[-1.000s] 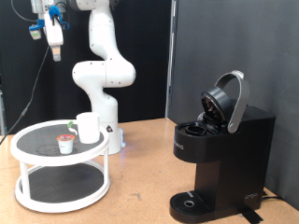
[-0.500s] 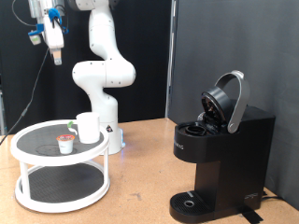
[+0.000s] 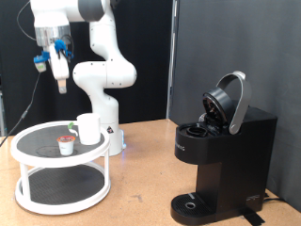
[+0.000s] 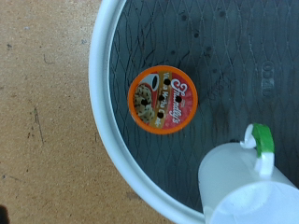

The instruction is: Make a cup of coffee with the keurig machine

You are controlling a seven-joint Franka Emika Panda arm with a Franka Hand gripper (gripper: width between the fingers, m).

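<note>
The white cup stands on the top shelf of a round white two-tier stand at the exterior view's left. A small coffee pod sits in front of it. My gripper hangs in the air well above the pod and touches nothing. The wrist view looks straight down on the orange-rimmed pod and on part of the cup; no fingers show there. The black keurig machine stands at the right with its domed lid raised and its drip tray bare.
The stand and the machine rest on a wooden table. The arm's white base rises behind the stand. The cup has a small green-and-white handle. The stand's white rim curves past the pod. Black curtains hang behind.
The arm has swung down and a little to the right, bringing my gripper from the top left corner to lower above the stand. The cup, pod and machine have not moved.
</note>
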